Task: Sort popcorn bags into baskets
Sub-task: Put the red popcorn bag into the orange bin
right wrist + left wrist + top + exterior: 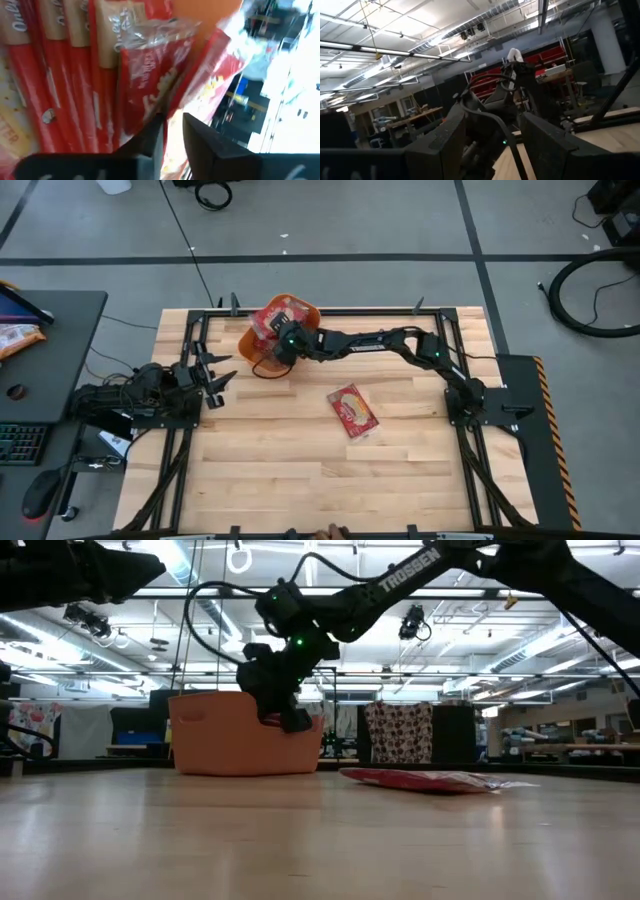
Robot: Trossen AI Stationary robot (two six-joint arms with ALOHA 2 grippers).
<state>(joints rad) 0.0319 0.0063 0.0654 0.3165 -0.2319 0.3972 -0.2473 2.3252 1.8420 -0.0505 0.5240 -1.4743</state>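
Note:
The orange tub [290,315] stands near the table's far edge, left of centre, and several red popcorn bags [75,75] stand on edge inside it. My right gripper [272,352] reaches across the table to the tub's near wall and is opening around one more red bag [212,70], which points into the tub. Another popcorn bag [353,410] lies flat on the table's middle, also seen in the low view [425,779]. My left gripper [215,375] waits open at the table's left side, touching nothing. My right gripper is letting go of one red popcorn bag between its two fingers [145,142] at the bag's near end [175,120]. The bag runs straight ahead from the fingers, seen at an angle. Its far end, with the clear seal [235,25], leans against the tub's orange wall beside the other bags.
The tub's near wall [215,745] stands in front of my right gripper [285,715]. Bare wooden table [300,470] stretches across the near half. A dark desk with a keyboard and a mouse [40,490] sits beyond the table's left edge.

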